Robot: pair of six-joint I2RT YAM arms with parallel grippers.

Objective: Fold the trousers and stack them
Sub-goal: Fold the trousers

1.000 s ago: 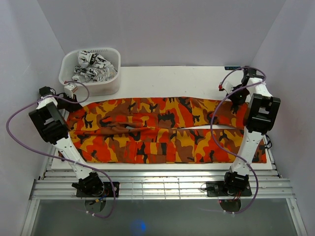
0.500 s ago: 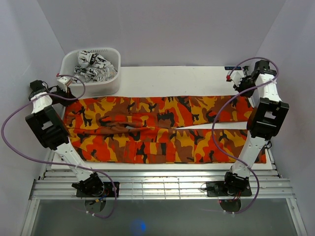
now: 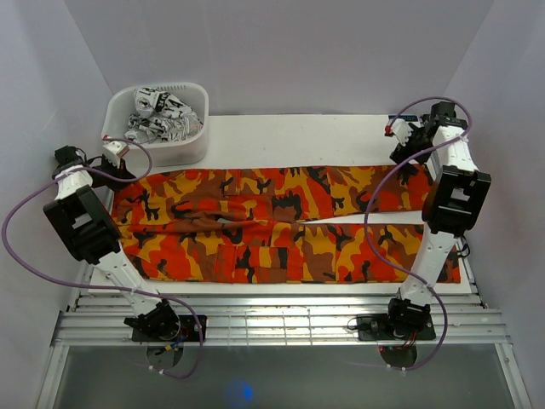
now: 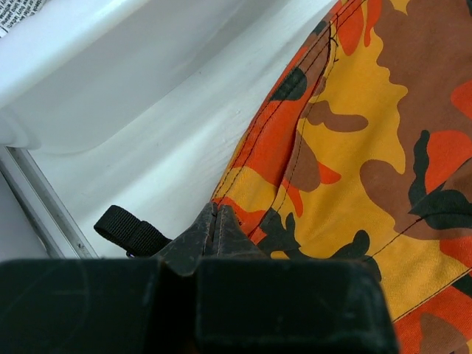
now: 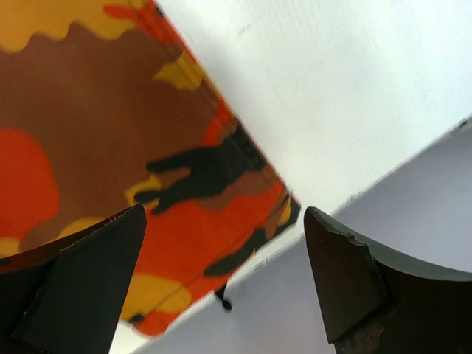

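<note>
The orange camouflage trousers point(image 3: 272, 226) lie spread flat across the white table, waist to the left and legs to the right. My left gripper point(image 3: 117, 167) is at the far waist corner. In the left wrist view its jaws point(image 4: 215, 215) are shut on the edge of the trousers point(image 4: 369, 147), beside a black strap point(image 4: 129, 230). My right gripper point(image 3: 407, 141) hovers open above the far leg's hem. In the right wrist view the hem corner of the trousers point(image 5: 110, 133) lies free on the table below the open gripper point(image 5: 225, 221).
A white basket point(image 3: 183, 149) holding black-and-white printed clothing point(image 3: 157, 115) stands at the back left, right beside the left gripper; its wall point(image 4: 110, 81) fills the upper left of the left wrist view. Grey enclosure walls stand close on both sides.
The right gripper has opened and let go of the far leg's hem, which now lies flat. Both arms first pulled the far side of the trousers outwards, then eased slightly back in.
</note>
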